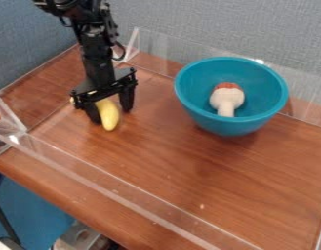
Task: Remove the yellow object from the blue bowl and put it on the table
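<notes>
Claw (106,104) points down with its jaws closed around the banana (110,116) lying on the desk (189,176), left of the bowl (230,96).

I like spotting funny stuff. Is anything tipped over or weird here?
Nothing is spilled or broken. The only curious thing: a white-and-brown mushroom toy lies on its side inside the blue bowl. The yellow banana rests on the table.

arm colour: black throughout
arm shape: slim, jointed column
hand (104,102): black, two short fingers
</notes>
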You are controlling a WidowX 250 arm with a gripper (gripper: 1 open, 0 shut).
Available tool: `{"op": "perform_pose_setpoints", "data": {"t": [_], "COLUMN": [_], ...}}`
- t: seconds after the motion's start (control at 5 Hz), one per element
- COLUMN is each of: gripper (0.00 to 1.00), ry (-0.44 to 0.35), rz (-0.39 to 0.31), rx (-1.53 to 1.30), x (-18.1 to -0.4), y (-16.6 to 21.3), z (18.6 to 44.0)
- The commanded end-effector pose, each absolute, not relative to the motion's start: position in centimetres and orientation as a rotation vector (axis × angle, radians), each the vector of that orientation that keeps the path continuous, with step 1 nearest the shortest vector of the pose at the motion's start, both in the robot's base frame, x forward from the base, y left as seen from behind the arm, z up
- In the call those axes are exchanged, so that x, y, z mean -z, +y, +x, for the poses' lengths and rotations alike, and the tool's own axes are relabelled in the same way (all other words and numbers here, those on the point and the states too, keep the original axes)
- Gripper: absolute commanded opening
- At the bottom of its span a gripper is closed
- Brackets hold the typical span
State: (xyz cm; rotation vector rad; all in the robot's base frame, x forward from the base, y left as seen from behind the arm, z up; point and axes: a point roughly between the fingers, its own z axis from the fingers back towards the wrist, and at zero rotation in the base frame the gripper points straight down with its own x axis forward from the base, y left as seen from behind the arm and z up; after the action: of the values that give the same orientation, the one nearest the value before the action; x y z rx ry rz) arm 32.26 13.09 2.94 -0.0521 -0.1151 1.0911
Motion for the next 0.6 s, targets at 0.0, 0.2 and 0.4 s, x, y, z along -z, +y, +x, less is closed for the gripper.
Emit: {"op": "perform_pose_setpoints", "data": {"t": [0.0,0.2,0.4], "gripper": [1.0,1.0,1.0], "ry": [-0.16,-0.148,-0.142], "rz": [-0.092,-0.143,-0.204], "rx": [-1.122,-1.145,-1.146], "x": [-5.1,-6.2,-9.9], "y": [14.5,15.4,16.3], "z": [33.4,33.6,33.0]}}
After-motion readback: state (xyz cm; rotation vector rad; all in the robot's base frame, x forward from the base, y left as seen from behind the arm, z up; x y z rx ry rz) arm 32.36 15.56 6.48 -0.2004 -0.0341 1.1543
